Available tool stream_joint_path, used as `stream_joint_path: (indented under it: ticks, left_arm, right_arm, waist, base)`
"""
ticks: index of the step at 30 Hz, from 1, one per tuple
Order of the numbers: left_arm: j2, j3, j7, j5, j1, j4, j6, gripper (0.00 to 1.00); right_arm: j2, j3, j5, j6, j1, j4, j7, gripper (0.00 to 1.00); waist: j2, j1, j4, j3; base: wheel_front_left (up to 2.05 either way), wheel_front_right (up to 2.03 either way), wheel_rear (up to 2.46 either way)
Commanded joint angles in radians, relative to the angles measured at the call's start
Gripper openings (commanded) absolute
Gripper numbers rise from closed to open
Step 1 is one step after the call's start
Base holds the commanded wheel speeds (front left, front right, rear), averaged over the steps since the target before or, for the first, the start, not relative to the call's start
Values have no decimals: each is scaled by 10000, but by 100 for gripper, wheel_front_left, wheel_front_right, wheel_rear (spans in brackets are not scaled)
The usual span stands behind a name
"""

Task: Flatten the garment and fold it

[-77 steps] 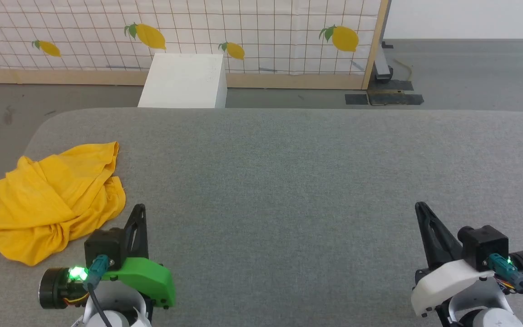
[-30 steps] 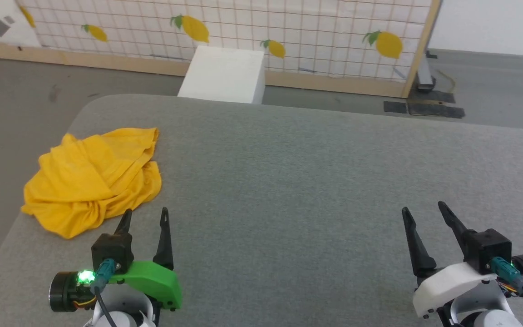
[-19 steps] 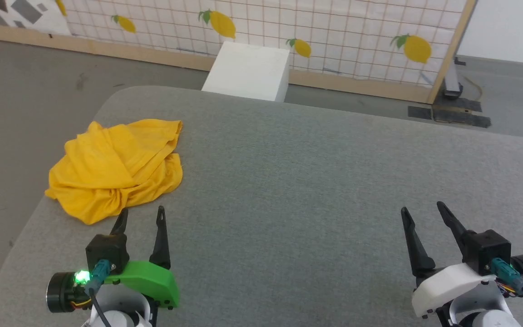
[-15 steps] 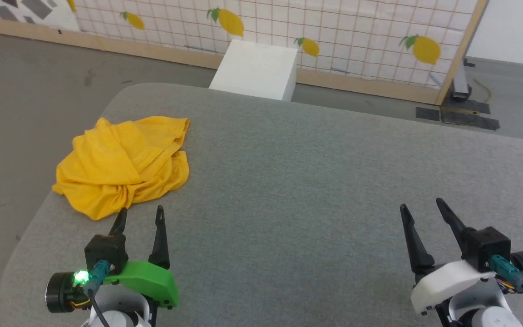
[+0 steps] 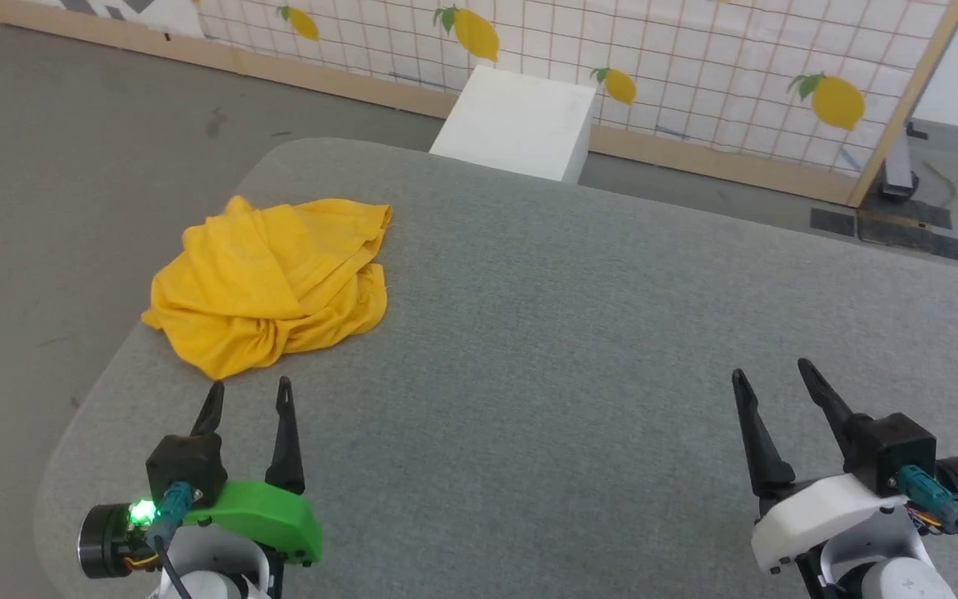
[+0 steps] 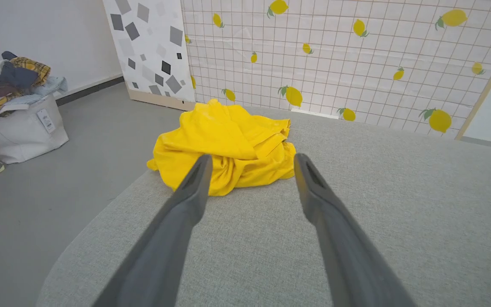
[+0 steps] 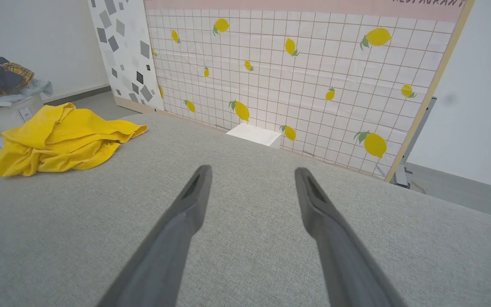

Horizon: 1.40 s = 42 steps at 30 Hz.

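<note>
Garment: the mustard-yellow garment [image 5: 271,283] is lying crumpled in a heap at the far left corner of the grey padded table [image 5: 579,333]. Plain yellow folds are facing up, and its left side is reaching the table's edge.
Left gripper: the left gripper [image 5: 249,384] is hovering over the table near the heap's near edge with its fingers pointing at the heap. Its jaws are standing spread wide with nothing between them, and the head view is showing a gap between the tips and the cloth.
Right gripper: the right gripper [image 5: 770,370] is hovering at the near right, well apart from the garment. Its jaws are likewise spread and holding nothing.
Head view: this one is taking in both grippers at once, with the green shell [image 5: 267,516] on the left wrist and the white shell [image 5: 812,507] on the right. The white box [image 5: 520,125] is standing on the floor between the table's far edge and the lemon-print screen [image 5: 695,66].
Left wrist view: this one is bringing up the twisted, bunched folds on the heap's near side. It is also showing a pale bag [image 6: 19,128] heaped with clothes on the floor left of the table, and a panel of grey squares [image 6: 151,47] beside the screen.
Right wrist view: here the heap is lying low at the far left, seen from the side. A pink band [image 7: 296,4] is running across the screen's top, its lettering cut off.
</note>
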Motion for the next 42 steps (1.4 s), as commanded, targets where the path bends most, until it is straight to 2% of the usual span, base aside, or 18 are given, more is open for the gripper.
stream_joint_path:
  ticks: [1, 42]
  left_arm:
    - [67, -2, -110, -124, -153, 73, 92, 100]
    - [189, -62, -952, -860, -142, 719, 497, 100]
  right_arm:
    - [10, 11, 93, -8, -207, 60, -93, 100]
    - [18, 12, 377, -14, -437, 513, -607, 100]
  waist:
    - [0, 0, 112, -8]
    - [0, 0, 1923, 32]
  base:
    - [0, 0, 0]
    - [0, 0, 0]
